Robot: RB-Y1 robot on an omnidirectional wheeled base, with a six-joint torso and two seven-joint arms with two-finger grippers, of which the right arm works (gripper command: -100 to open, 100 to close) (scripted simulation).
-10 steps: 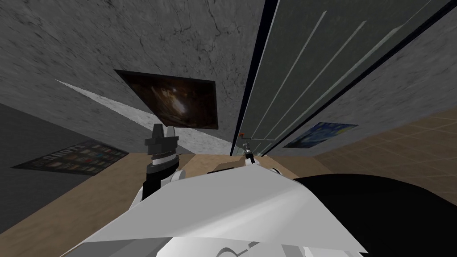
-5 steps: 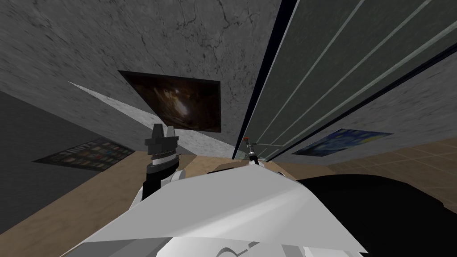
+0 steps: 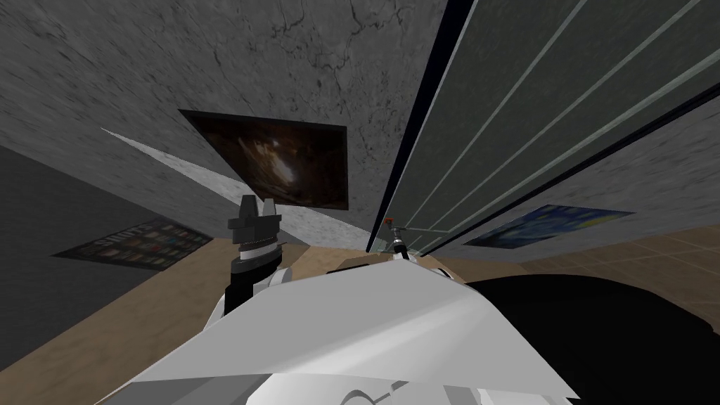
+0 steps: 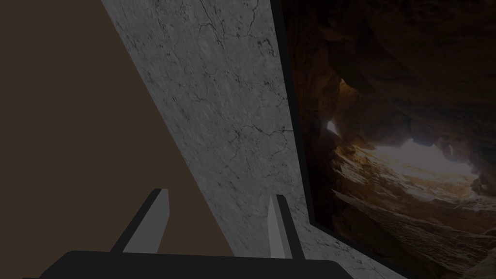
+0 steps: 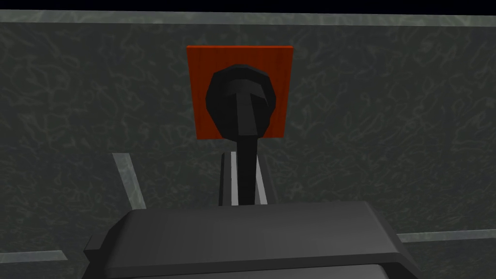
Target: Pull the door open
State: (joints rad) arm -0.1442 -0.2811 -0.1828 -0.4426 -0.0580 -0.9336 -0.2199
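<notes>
Door (image 3: 534, 105) still shut, black frame (image 3: 422, 98) along its edge, right jaws gripping handle (image 5: 240, 104), left jaws open

The right gripper (image 5: 243, 159) is clamping the black lever handle (image 5: 241, 101). The handle is sitting on a red plate (image 5: 201, 87) on the dark door (image 5: 387, 121).

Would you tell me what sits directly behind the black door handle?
A red square plate on the dark door. The handle, gripped by the right hand, covers the plate's middle, so any fixing there is hidden.
</notes>
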